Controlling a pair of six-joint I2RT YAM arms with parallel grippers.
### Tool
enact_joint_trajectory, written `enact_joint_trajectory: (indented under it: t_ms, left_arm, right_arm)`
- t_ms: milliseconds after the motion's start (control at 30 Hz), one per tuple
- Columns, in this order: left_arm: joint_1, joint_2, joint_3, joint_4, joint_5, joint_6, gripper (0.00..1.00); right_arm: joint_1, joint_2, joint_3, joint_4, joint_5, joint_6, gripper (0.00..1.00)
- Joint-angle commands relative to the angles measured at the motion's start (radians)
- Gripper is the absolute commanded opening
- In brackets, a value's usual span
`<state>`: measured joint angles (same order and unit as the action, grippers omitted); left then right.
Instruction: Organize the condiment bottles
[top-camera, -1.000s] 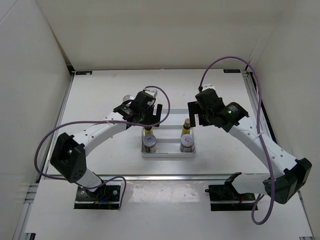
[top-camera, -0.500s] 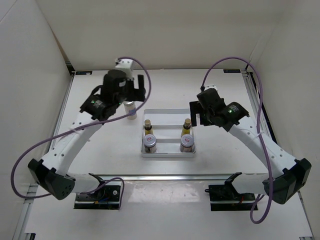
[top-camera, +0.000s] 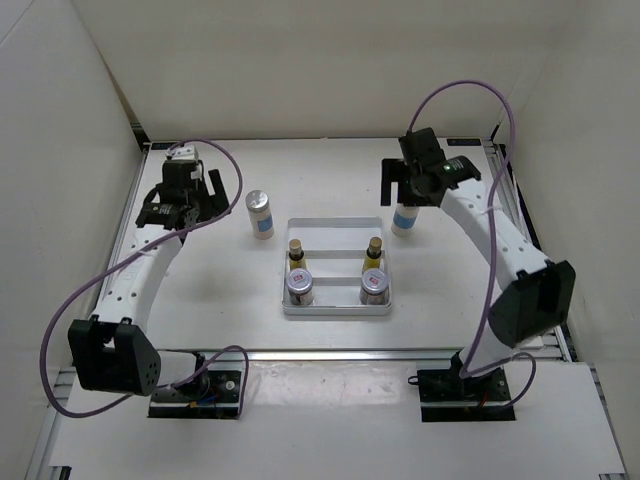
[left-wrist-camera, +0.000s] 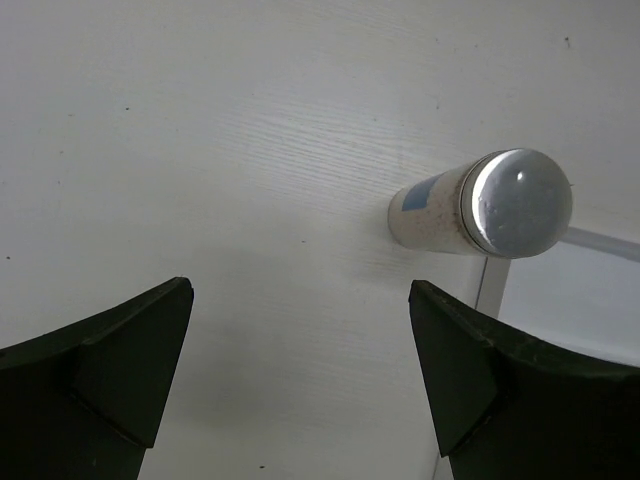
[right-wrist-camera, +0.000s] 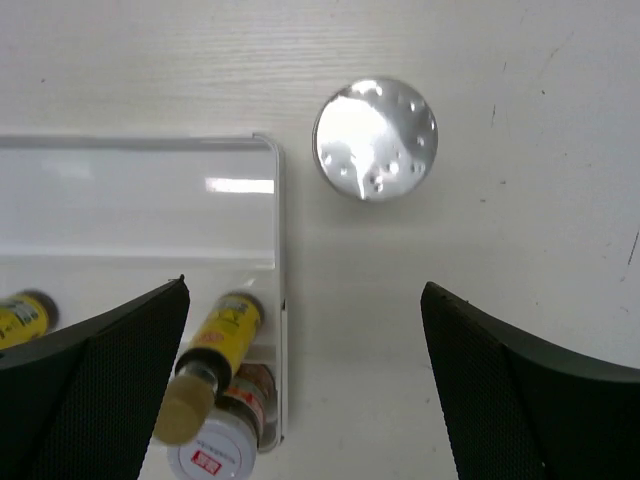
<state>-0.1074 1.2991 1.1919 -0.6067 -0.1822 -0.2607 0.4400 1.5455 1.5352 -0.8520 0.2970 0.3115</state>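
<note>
Black fingers (left-wrist-camera: 110, 370) of my left gripper (left-wrist-camera: 300, 295) are spread wide apart, and nothing is between them. It hangs over the left side of the white table (top-camera: 220, 290). To its right, the left white bottle (top-camera: 260, 214) stands up on the table. It has a blue label and a shiny silver cap. It is near the back left corner of the tray (top-camera: 337, 236) but outside it.

I see four bottles standing inside the tray. On its left side are the left yellow bottle (top-camera: 296, 251) and, right in front of it, the left jar (top-camera: 300, 287) with a silver lid. On its right side are the right yellow bottle (top-camera: 373, 250) and the right jar (top-camera: 374, 286), set the same way.

The right white bottle (top-camera: 404, 218) stands on the table just outside the tray's back right corner. My right gripper (right-wrist-camera: 305, 290) hangs over that spot. Its fingers are spread wide too, holding nothing.
</note>
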Motion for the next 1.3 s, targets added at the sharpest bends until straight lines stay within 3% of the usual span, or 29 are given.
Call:
enact_joint_trajectory:
  t_ms: [0,100,300,500,767,867,933,1067,1267]
  left_arm:
    - [-0.002,-0.047,-0.049,0.079,-0.008,-0.026,1.00]
    - [-0.002,-0.108,-0.135,0.122,-0.085,-0.026,1.00]
    - [-0.024,-0.274,-0.334,0.231,-0.098,0.001,1.00]
    - [-0.051,-0.285,-0.344,0.231,-0.140,0.017,1.00]
    - [-0.051,-0.262,-0.344,0.231,-0.119,0.008,1.00]
    - [-0.051,-0.262,-0.353,0.242,-0.119,0.008,1.00]
    - [-0.061,-0.262,-0.353,0.242,-0.119,0.008,1.00]
    - [-0.071,-0.262,-0.353,0.242,-0.119,0.008,1.00]
    - [-0.080,-0.253,-0.353,0.242,-0.119,0.008,1.00]
  right_arm:
    - [-0.040,0.096,0.104,0.016,0.002,-0.014,1.00]
    - [-0.099,0.154,0.155,0.016,-0.022,-0.034,1.00]
    - [-0.190,0.254,0.212,0.016,-0.148,-0.043,1.00]
    - [-0.199,0.413,0.285,0.016,-0.168,-0.043,1.00]
    - [-0.199,0.487,0.275,0.016,-0.194,-0.023,0.98]
    - [-0.199,0.510,0.275,0.016,-0.194,-0.023,0.83]
    - [-0.190,0.510,0.284,0.016,-0.184,-0.023,0.65]
    - [-0.164,0.444,0.307,-0.004,-0.121,-0.057,0.43]
    - [-0.115,0.323,0.362,-0.056,-0.039,-0.104,0.23]
